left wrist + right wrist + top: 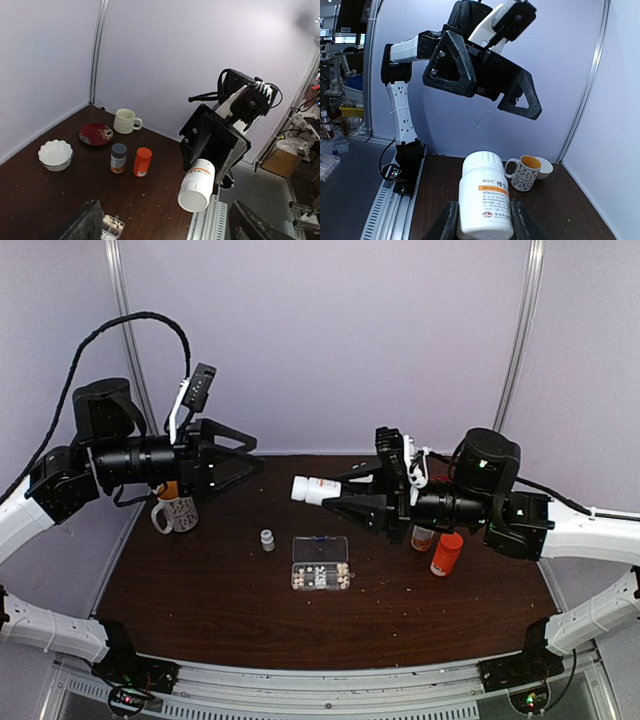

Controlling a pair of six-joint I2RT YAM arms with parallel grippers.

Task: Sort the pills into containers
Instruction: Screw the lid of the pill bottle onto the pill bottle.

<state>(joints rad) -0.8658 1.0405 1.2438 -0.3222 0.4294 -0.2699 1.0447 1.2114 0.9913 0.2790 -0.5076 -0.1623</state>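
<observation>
Jaws of the left pincer point(252, 458) stand spread wide, empty; right pincer point(345, 498) clamps a white bottle point(313, 488) lying level, cap pointing toward the left pincer; organizer box point(320, 546) holding pills point(318, 575) lies below the right pincer's tips, touched by neither

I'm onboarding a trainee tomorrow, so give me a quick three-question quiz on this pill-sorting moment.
1. True or false: the right tool grips the white bottle.
2. The left tool is: A) open, holding nothing; B) shut on a mug; C) shut on a lid.
3. Fill in: the pill organizer lies on the ____.
Key: 1 true; 2 A; 3 table.
</observation>
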